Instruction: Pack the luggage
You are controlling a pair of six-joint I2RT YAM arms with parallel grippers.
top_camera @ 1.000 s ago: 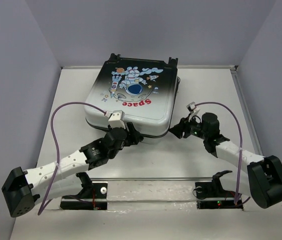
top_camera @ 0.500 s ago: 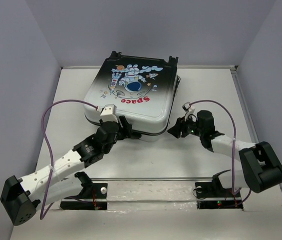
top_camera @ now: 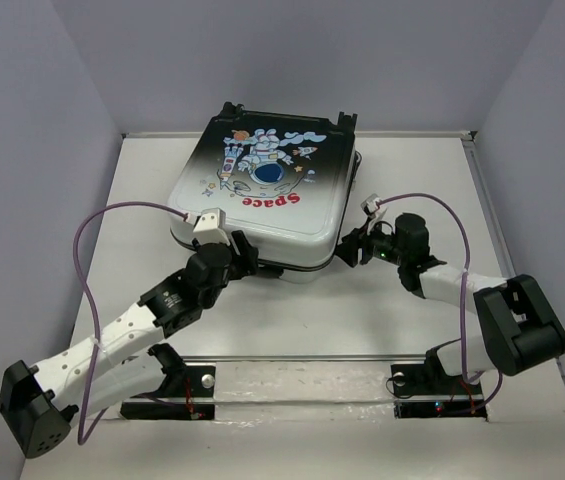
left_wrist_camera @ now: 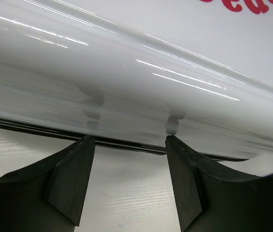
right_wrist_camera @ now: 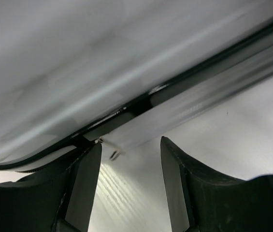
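Suitcase lay flat and shut on the worktop, toward the far middle. Printed shell was up, with the astronaut and red "Space" lettering facing the overhead camera. Black wheels were at its far edge.

Left tool sat at the near-left edge of the case, fingers spread apart, nothing between them. In its wrist view, both fingertips were close up to the white rounded rim, by the dark seam. Could not tell whether they pressed on it.

Right tool sat at the near-right corner, likewise spread open and empty. Its wrist view was blurred. It showed the black seam running slantwise across the shell, with a small metal tab hanging just ahead of the gap between the fingers.

Both arms reached low over the worktop.
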